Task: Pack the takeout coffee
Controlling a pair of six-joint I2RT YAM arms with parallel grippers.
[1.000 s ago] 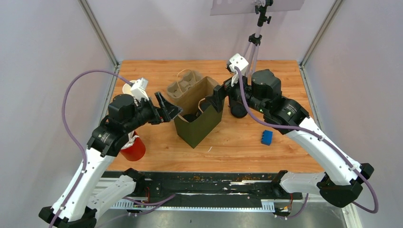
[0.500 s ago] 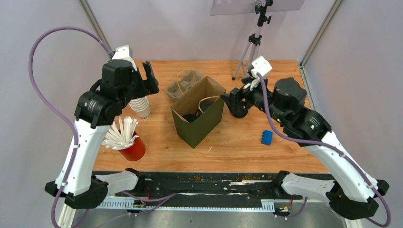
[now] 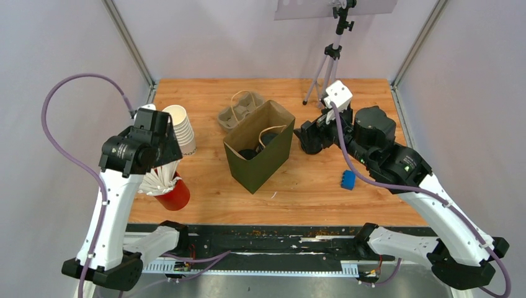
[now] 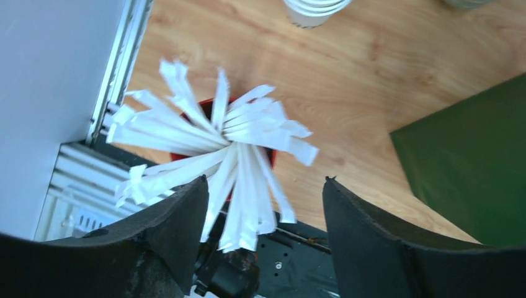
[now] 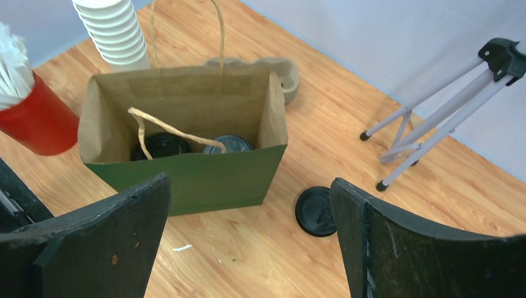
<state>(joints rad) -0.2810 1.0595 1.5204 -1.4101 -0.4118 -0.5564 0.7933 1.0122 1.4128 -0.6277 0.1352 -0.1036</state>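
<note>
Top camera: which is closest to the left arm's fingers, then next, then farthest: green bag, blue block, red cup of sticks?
1. Red cup of sticks, right under them, left side.
2. Green bag, middle.
3. Blue block, far right.

Left arm (image 3: 115, 192): we see it reared upright, wrist bent downward;
Left gripper (image 4: 263, 198): jaws stand apart;
Right arm (image 3: 428, 186): we see it stretched forward and inward;
Right gripper (image 5: 248, 192): jaws wide apart, tilted downward
</note>
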